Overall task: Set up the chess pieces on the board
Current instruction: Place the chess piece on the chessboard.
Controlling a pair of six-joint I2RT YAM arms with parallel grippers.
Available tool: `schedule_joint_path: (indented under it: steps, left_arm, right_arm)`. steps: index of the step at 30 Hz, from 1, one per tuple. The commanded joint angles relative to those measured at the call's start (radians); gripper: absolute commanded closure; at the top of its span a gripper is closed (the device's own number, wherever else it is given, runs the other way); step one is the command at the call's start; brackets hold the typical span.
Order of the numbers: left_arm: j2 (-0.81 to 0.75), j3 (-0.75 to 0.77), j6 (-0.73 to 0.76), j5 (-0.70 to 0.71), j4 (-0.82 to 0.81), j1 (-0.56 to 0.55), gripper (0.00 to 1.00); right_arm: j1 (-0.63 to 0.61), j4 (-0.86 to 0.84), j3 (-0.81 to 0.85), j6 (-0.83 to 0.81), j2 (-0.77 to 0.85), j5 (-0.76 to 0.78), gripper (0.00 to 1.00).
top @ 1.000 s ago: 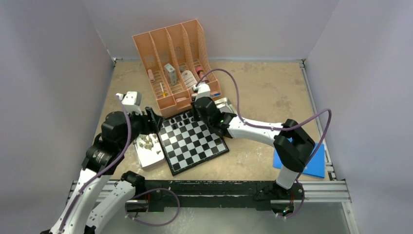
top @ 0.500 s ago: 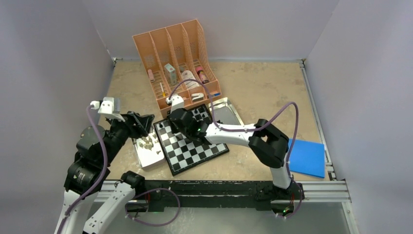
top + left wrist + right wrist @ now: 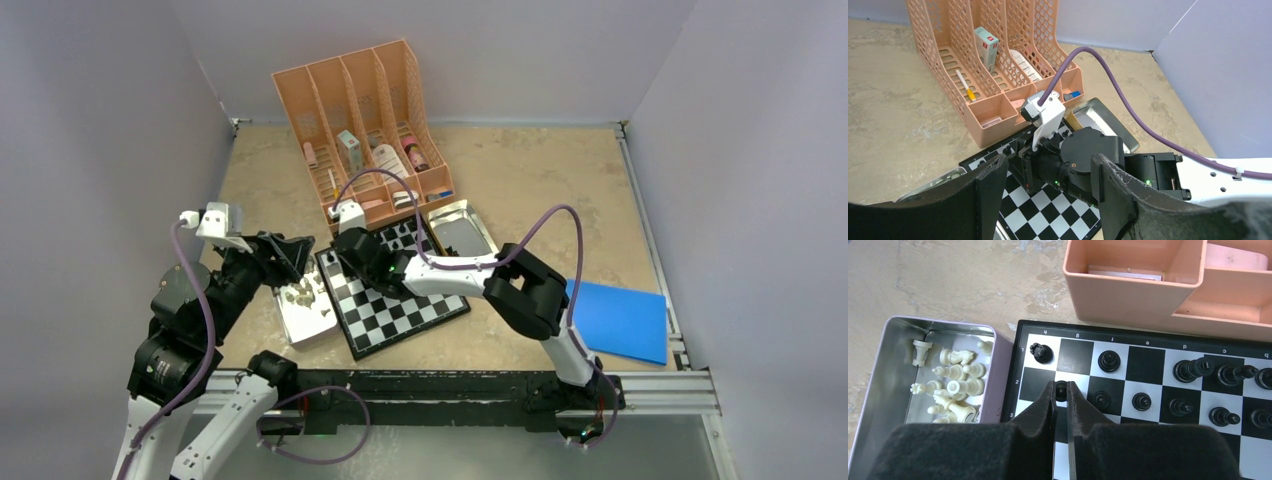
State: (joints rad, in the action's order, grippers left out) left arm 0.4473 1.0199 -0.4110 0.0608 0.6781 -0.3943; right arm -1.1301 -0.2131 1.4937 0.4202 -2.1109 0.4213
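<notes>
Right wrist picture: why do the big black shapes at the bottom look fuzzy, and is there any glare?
Right wrist view: the right end effector, shut on a black pawn, sits nearest the lens and looks slightly soft, while the board is sharp; the metal tray shows a mild sheen. Top external view: even light, faint shadows.

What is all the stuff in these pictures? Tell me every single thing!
chessboard: one, black and white, near middle of the table
black pieces: several, black, on the board's far rows
pale pieces: a heap, cream, in the left tray
left tray: one, silver, beside the board
right tray: one, silver, right of the board
rack: one, peach, at the back
sheet: one, blue, far right
table: one, beige
left gripper: black, open
right gripper: black, shut on one black piece
</notes>
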Motion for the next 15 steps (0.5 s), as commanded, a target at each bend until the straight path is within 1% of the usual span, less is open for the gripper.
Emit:
schedule_joint_path:
  steps: [1, 15]
  left_arm:
    - [-0.009, 0.029, 0.0, 0.016, -0.013, -0.003, 0.39]
    - [-0.01, 0.023, 0.003, 0.019, -0.014, -0.003, 0.39]
  right_arm:
    - [-0.009, -0.002, 0.058, -0.024, -0.016, 0.049, 0.93]
    - [-0.017, 0.015, 0.063, -0.025, -0.056, 0.059, 0.93]
